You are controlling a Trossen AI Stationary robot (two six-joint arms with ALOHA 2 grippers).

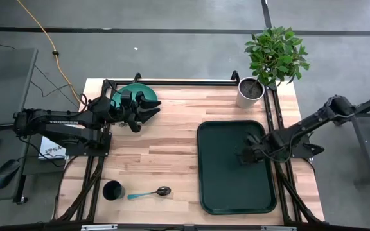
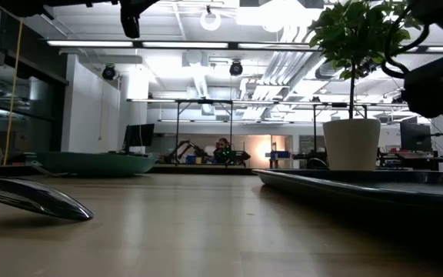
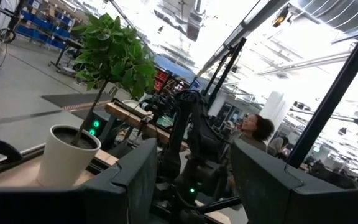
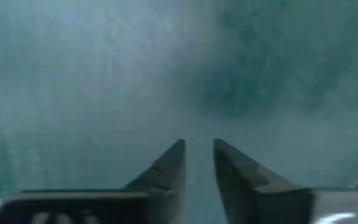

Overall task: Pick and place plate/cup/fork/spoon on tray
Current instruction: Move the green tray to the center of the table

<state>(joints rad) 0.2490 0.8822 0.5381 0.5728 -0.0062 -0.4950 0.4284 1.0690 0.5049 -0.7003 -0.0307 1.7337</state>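
The teal plate lies at the table's far left, also seen in the low view. My left gripper hovers by its right rim, open and empty. The black cup stands near the front left. The teal-handled spoon lies on the table beside the cup, and the low view shows it close up. The dark green tray lies on the right. My right gripper points down over the tray, its fingers a narrow gap apart with nothing between. The fork is mostly hidden under my left arm.
A white pot with a green plant stands at the far right corner, just beyond the tray. Bare wood lies between plate and tray. A black frame runs along the table's edges.
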